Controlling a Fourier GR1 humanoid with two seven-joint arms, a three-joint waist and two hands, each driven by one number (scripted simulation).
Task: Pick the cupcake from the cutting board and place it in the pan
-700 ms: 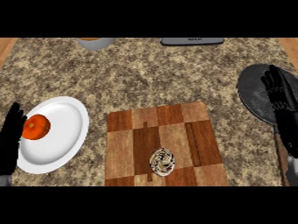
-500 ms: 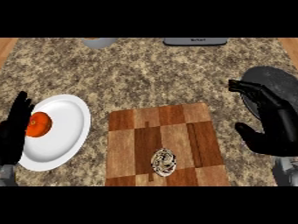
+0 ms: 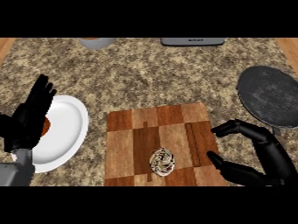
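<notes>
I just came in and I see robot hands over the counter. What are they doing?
The robot is going for the cupcake, which sits untouched on the wooden cutting board. Its right hand is right beside the board, fingers and thumb spread apart towards the cupcake, holding nothing yet. The dark pan waits empty on the counter past that hand. The left hand rests open, fingers up, in front of a white plate with something red-orange on it.

Looks like a kitchen – speckled granite counter [image 3: 151, 78], wooden cutting board [image 3: 157, 131], dark pan [image 3: 274, 96], white plate [image 3: 67, 127].
</notes>
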